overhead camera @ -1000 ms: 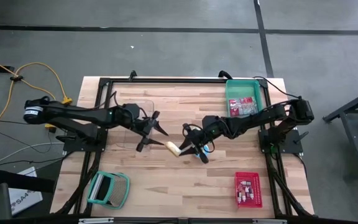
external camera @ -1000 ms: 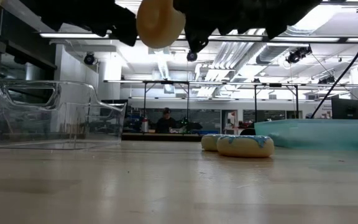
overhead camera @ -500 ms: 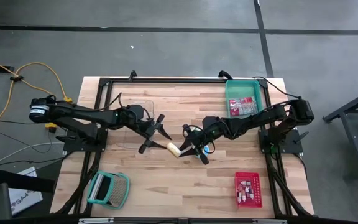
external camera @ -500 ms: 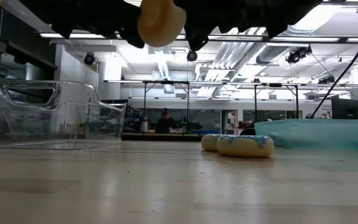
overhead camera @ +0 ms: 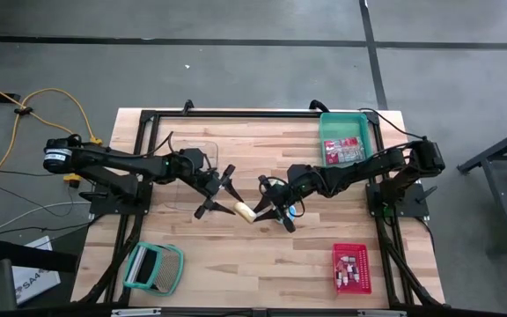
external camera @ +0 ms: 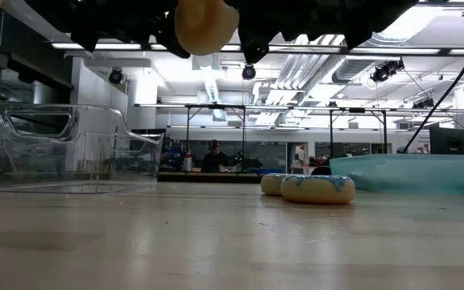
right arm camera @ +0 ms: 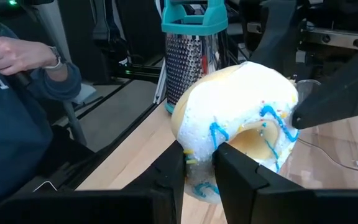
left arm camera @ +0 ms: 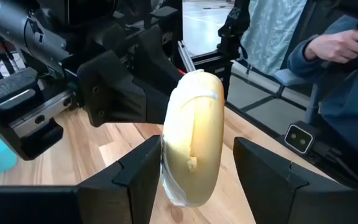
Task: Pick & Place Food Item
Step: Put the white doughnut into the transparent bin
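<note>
Above the middle of the wooden table (overhead camera: 236,255), the right gripper (overhead camera: 267,210) holds a white-iced doughnut (overhead camera: 246,211) with blue squiggles and sprinkles, its fingers (right arm camera: 241,177) pinching the ring's rim so that the doughnut hangs in the air, clear of the wood. The left gripper (overhead camera: 219,195) is just beside it from the other side: its fingers (left arm camera: 132,180) are spread wide, one on each side of the doughnut's pale edge, apart from it as far as the left wrist view shows. On the table behind, a clear plastic container (external camera: 71,149) stands toward the left arm's side, and two more blue-iced doughnuts (external camera: 316,188) lie in front of a teal bin (external camera: 413,171). A teal-handled grater (overhead camera: 154,267) and a red tray (overhead camera: 351,268) sit near the front edge. A person's hand (left arm camera: 335,45) and blue sleeve (right arm camera: 17,124) show beyond the table.
</note>
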Controlling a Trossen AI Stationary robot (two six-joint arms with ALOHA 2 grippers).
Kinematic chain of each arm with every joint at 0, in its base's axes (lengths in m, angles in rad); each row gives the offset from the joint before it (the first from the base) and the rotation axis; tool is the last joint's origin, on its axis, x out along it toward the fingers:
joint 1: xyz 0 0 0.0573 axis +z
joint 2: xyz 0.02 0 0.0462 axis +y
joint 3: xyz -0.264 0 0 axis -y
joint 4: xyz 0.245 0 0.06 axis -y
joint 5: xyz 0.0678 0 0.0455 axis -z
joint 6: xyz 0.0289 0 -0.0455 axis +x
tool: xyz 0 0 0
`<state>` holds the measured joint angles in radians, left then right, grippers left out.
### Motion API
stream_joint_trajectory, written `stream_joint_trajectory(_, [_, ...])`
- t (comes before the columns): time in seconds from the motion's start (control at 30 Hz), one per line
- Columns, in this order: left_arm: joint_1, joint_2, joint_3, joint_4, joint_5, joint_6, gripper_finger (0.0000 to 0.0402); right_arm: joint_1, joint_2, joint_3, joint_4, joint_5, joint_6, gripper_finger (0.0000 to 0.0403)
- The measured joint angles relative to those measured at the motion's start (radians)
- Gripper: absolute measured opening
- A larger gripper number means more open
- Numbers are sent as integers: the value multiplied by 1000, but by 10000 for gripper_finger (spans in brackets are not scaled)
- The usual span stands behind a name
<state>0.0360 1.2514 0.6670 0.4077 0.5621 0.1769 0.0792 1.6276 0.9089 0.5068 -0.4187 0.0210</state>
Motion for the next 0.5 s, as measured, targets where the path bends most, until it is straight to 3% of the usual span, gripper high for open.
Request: stream_joint_trajectory(0.5, [0,0,0,27,9,-3,194,0,0,0,56,1,-26,71])
